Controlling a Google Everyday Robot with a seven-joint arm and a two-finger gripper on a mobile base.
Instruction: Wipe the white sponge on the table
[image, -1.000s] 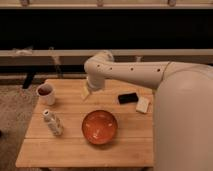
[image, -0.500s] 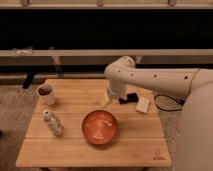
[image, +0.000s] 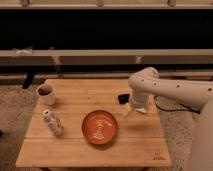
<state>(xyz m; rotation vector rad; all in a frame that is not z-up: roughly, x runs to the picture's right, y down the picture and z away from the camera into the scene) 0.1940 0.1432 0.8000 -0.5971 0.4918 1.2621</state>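
The wooden table (image: 75, 150) fills the middle of the camera view. My white arm reaches in from the right, and its wrist bends down over the table's right side. The gripper (image: 128, 113) hangs about a hand's height above the planks, right of the orange bowl (image: 100, 127), open with nothing seen in it. The white sponge is partly hidden behind the pale wrist, its front edge showing below it.
A small black object (image: 123, 98) lies just left of the wrist. A white cup (image: 46, 93) stands at the table's far left and a white spotted bottle (image: 52, 122) stands left of the bowl. Carpet surrounds the table, and a dark bench runs behind it.
The arm has swung from the table's middle back to its right side and lowered its wrist, which now partly covers the sponge that showed earlier. Bowl, cup and bottle have not moved.
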